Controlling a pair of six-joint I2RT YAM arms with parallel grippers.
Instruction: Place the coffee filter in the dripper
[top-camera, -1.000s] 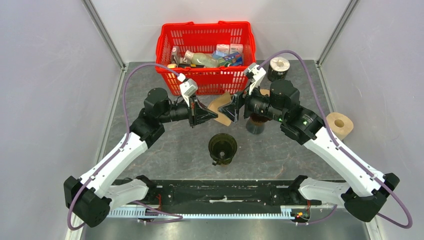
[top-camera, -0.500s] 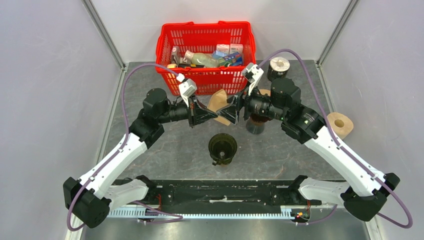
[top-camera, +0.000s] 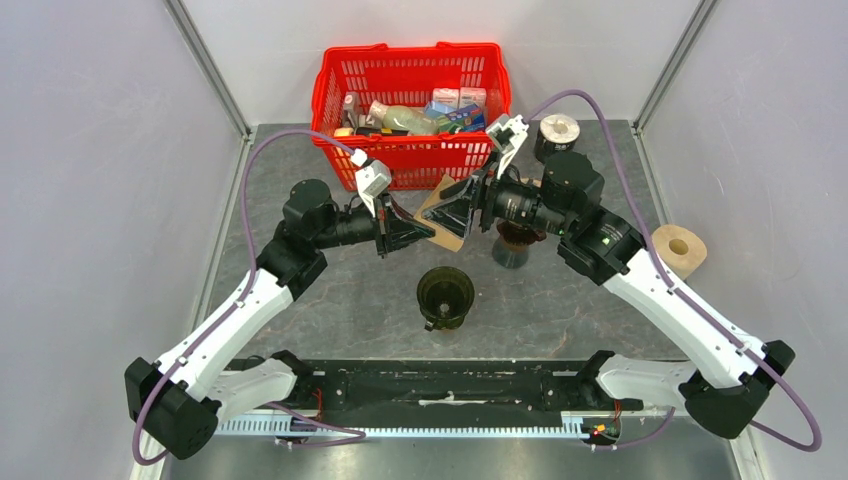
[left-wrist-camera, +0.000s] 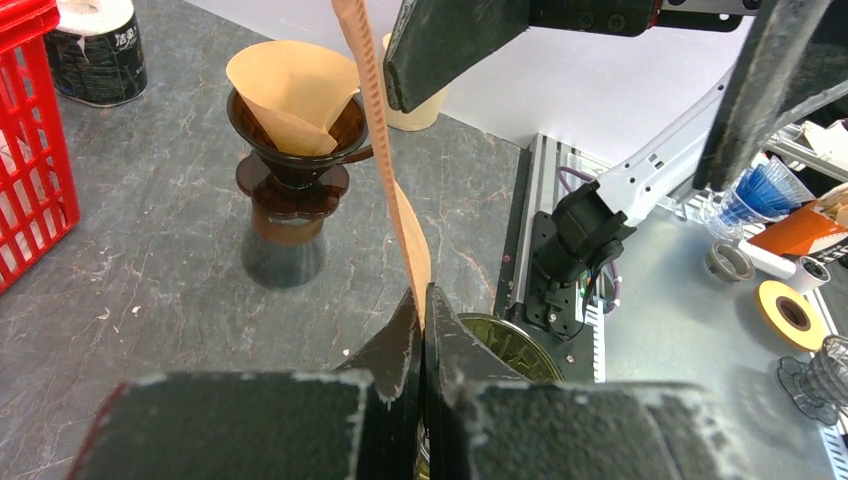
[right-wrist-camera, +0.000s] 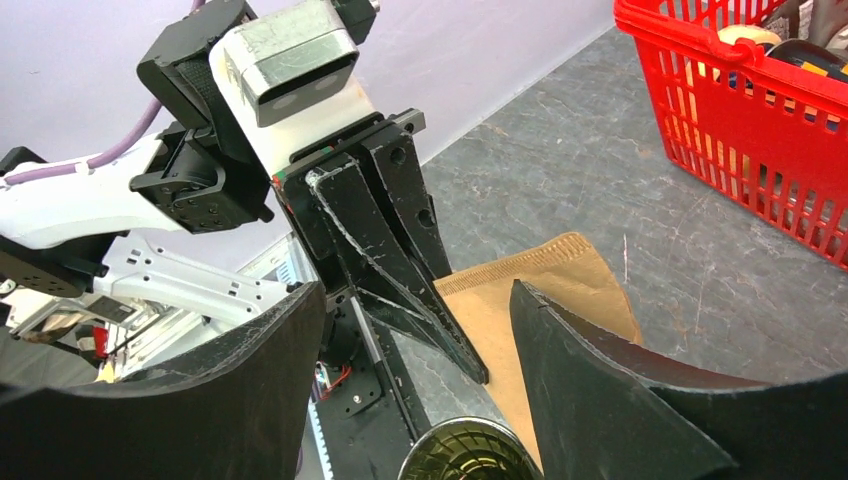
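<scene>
Moved: the right gripper has swung a little toward the red basket, and its jaws have drawn in somewhat. The left gripper has barely shifted.

Top view, coffee filter: held in the air between the two grippers, behind and above the empty dripper. Its long axis runs from the left fingertips up and right toward the basket.

Top view, dripper: stands upright on the table, mouth up, in front of both grippers and apart from them.

Top view, second dripper: partly hidden under the right arm.

Left wrist view, left claw: pinched tight on the filter's lower corner, with no gap between the fingers.

Left wrist view, filter: seen edge-on as a thin brown strip. It rises from the fingertips and leans left at the top, with the crimped seam facing the camera.

Left wrist view, background: the second dripper already carries its own paper cone, standing near the basket.

Right wrist view, right claw: fingers stand wide apart, both on the same side of the flat filter, not pressing it.

Right wrist view, filter: its broad face shows, with the left claw's black fingers clamped on its near edge. The empty dripper's rim shows below.
</scene>
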